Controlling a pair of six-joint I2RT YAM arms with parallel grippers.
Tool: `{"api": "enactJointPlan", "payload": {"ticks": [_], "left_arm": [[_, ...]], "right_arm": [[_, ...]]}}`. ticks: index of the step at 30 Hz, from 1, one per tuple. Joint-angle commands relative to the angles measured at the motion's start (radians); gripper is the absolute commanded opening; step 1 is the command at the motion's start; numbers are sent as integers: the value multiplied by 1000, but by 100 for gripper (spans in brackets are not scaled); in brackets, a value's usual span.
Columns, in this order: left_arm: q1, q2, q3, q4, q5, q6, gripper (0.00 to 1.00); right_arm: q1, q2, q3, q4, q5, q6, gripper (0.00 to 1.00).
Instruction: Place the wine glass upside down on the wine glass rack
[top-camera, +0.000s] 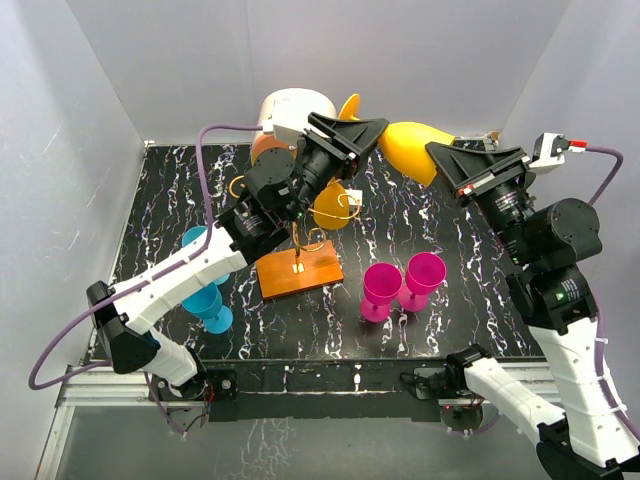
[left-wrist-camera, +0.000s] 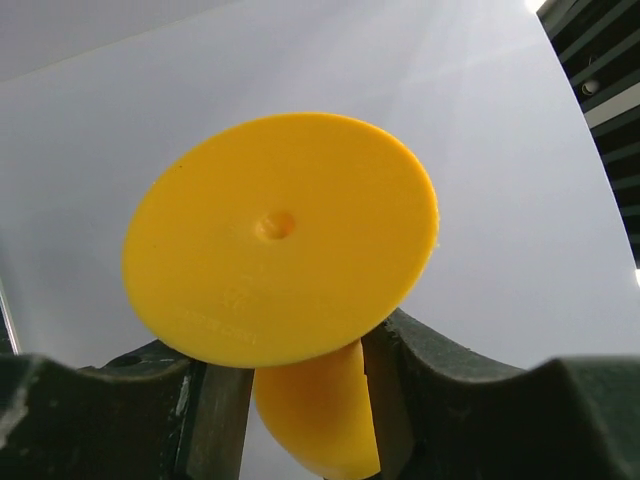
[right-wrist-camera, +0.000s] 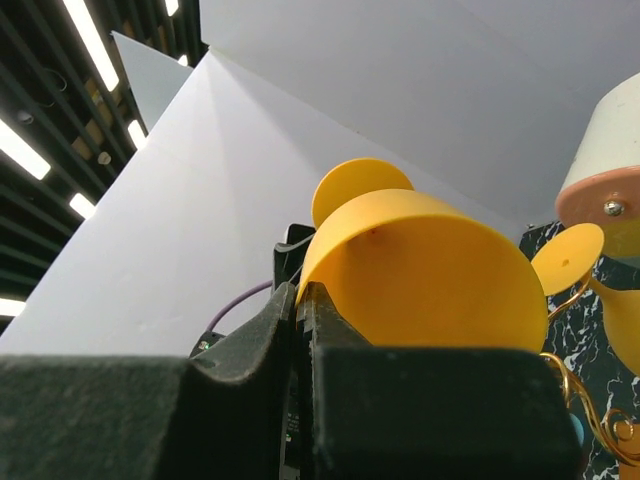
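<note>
A yellow wine glass (top-camera: 410, 140) is held in the air at the back of the table, lying on its side. My right gripper (top-camera: 440, 152) is shut on the rim of its bowl (right-wrist-camera: 420, 270). My left gripper (top-camera: 370, 128) is closing round its stem just below the round foot (left-wrist-camera: 280, 235), with a finger on each side. The wine glass rack (top-camera: 300, 235) is gold wire on an orange base (top-camera: 298, 272), at the table's middle, below the left gripper. A second yellow glass (top-camera: 335, 210) hangs upside down on it, and also shows in the right wrist view (right-wrist-camera: 570, 255).
A big cream-and-orange cylinder (top-camera: 290, 115) stands at the back, left of the held glass. Two pink glasses (top-camera: 380, 290) (top-camera: 425, 275) stand right of the rack. Two blue glasses (top-camera: 205, 300) stand on the left, partly under my left arm. White walls enclose the table.
</note>
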Motion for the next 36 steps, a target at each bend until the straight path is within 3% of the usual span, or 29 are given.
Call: {"api": "enactJointPlan", "payload": {"ticks": [1,4,9,14,16,21,25,31,36], "left_arm": [[-4,-24,65,53,-61,74,38],[-4,-24,71,65,-64,99,29],[-4,-16,70,96,-60,94,0],[-4,-4,72,137,-33,96,0],[-4,-6,70,142,-28,106,0],[-4,-29,42,165,-17,163,0],[-5,-62,23,165,31,261,0],[-4,-128,32,17,163,511,0],[-4,-146,85,-124,364,772,0]], "right_arm": [[7,-29,-18,72,-91,17,0],[7,-50,-29,53,-90,16,0],[7,-68,-29,-1,-100,14,0],[7,-77,-12,-81,-91,9,0],[7,-79,4,-120,-80,0,12],[7,-95,65,-231,-31,-56,53],[6,-117,124,-390,22,-136,74],[8,-151,208,-547,36,-246,81],[8,-108,303,-574,-77,-310,81]]}}
